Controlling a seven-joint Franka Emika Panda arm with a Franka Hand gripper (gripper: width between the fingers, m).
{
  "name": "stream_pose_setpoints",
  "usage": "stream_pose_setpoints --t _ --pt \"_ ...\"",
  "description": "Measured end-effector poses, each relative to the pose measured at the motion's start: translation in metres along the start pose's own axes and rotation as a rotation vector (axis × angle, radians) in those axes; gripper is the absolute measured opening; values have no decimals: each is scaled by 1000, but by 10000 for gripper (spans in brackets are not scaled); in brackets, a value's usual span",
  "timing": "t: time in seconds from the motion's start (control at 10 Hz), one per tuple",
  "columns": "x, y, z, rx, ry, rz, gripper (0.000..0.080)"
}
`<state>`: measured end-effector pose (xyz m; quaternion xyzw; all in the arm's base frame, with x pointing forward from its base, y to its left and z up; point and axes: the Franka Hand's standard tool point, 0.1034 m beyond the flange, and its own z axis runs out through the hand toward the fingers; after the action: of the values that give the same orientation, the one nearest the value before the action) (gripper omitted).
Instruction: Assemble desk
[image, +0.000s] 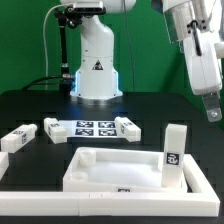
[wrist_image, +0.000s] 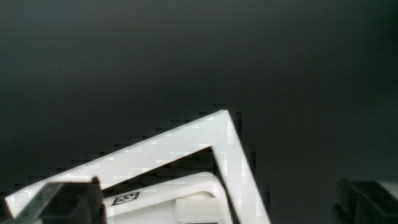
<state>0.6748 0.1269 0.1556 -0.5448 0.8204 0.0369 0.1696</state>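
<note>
The white desk top (image: 100, 172), a tray with a raised rim, lies at the front of the black table. One white leg (image: 175, 150) stands upright at its end on the exterior view's right, tag facing the camera. My gripper (image: 211, 112) hangs high above and to the right of that leg, open and empty. In the wrist view a corner of the white rail shows far below, with a small tag (wrist_image: 125, 198) on the desk top inside it. The dark fingers (wrist_image: 71, 203) stand wide apart at the frame's edges, and my gripper (wrist_image: 222, 205) holds nothing.
The marker board (image: 90, 127) lies behind the desk top, with a white block at each end (image: 53, 125) (image: 128, 125). Another loose leg (image: 18, 138) lies at the exterior view's left. The robot's white base (image: 95, 65) stands at the back. A thin white rail (image: 30, 205) runs along the front.
</note>
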Motion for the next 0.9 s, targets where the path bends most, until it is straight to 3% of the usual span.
stream_pose_setpoints --t 0.3,0.5,0.7,0.8,0.9 --pt "0 1 1 -1 1 -5 649" --pt "-11 4 -5 0 -10 -46 649" --pt "-23 35 -12 -7 -13 -115 649" --pt "-22 51 -11 -29 -5 -181 649" --pt "-22 54 -11 -43 -6 -271 649"
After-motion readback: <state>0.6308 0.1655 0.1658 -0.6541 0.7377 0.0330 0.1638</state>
